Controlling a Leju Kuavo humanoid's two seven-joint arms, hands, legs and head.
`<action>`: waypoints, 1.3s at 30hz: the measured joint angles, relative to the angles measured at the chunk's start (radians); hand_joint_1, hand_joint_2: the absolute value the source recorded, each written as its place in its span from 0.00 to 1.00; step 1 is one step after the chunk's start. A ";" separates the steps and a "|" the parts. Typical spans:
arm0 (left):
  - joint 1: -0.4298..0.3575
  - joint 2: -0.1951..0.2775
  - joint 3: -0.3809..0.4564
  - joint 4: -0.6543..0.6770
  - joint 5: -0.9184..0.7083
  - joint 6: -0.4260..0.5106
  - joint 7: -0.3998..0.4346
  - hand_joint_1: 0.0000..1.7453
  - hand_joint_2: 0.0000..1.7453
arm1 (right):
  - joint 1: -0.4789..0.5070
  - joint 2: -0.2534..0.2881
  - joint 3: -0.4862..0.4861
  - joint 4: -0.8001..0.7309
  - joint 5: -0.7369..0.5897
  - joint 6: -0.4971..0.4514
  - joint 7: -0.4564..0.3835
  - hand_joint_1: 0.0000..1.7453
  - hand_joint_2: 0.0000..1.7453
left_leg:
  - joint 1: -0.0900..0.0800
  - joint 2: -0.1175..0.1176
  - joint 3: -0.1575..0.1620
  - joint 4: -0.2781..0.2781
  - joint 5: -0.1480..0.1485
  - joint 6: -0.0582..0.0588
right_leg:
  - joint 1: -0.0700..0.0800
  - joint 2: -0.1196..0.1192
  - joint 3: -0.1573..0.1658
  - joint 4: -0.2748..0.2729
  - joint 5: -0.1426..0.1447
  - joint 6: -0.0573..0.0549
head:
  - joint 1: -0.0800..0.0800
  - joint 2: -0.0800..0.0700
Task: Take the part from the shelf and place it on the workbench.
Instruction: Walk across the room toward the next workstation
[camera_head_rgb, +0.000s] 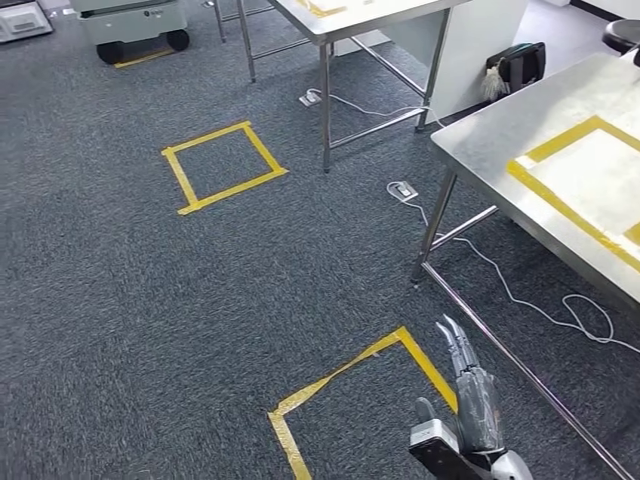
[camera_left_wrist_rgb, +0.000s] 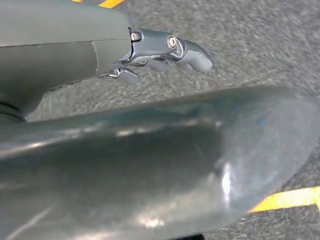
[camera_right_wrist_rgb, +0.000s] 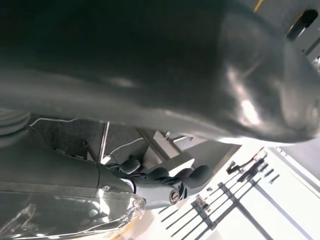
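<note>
1. We see the right hand (camera_head_rgb: 469, 392) low in the head view, over the grey carpet (camera_head_rgb: 113, 300). Its fingers are stretched forward, lying close side by side, with nothing in them.
2. In the right wrist view the right hand (camera_right_wrist_rgb: 151, 186) shows dark fingers (camera_right_wrist_rgb: 196, 175) only lightly bent and a thick thumb well apart from them; we see nothing held there. Crinkled clear film lies along its cover.
3. The left hand (camera_left_wrist_rgb: 124, 50) hangs above the carpet in its wrist view. Its fingers (camera_left_wrist_rgb: 190, 52) are lightly curved and clear of the thumb, so it too is apart and holds nothing.
4. We cannot tell where the part is from these views.
5. The steel table (camera_head_rgb: 483, 140) stands ahead to the right, with a rectangle of yellow tape (camera_head_rgb: 555, 200) marked on its top.
6. The right hand is just beside a yellow taped square (camera_head_rgb: 355, 365) on the floor, near the table's legs.
7. A second taped square (camera_head_rgb: 223, 165) lies further ahead to the left, and another steel table (camera_head_rgb: 332, 25) stands beyond it.
8. A white cable (camera_head_rgb: 513, 290) trails across the carpet under the near table.
</note>
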 joint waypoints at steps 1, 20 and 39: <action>-0.001 0.000 0.000 0.000 -0.002 -0.002 0.000 0.00 0.00 | 0.000 0.000 0.000 0.002 0.000 0.000 0.000 0.00 0.00 | 0.002 0.011 -0.033 0.069 -0.032 -0.006 | 0.000 -0.015 -0.003 0.000 0.001 -0.001 | -0.001 0.000; -0.005 0.002 0.000 0.000 -0.027 -0.006 -0.016 0.00 0.00 | -0.013 -0.002 0.013 0.014 0.021 0.015 -0.004 0.00 0.00 | 0.004 -0.038 0.076 -0.148 0.094 0.045 | -0.007 0.004 -0.115 0.250 -0.099 0.045 | 0.007 0.000; -0.007 0.004 0.003 0.000 -0.028 0.000 -0.020 0.00 0.00 | -0.039 -0.002 0.021 0.016 0.031 0.017 -0.009 0.00 0.00 | -0.004 0.105 0.071 -0.133 0.086 0.011 | 0.007 -0.113 -0.008 0.026 -0.020 0.013 | -0.003 0.000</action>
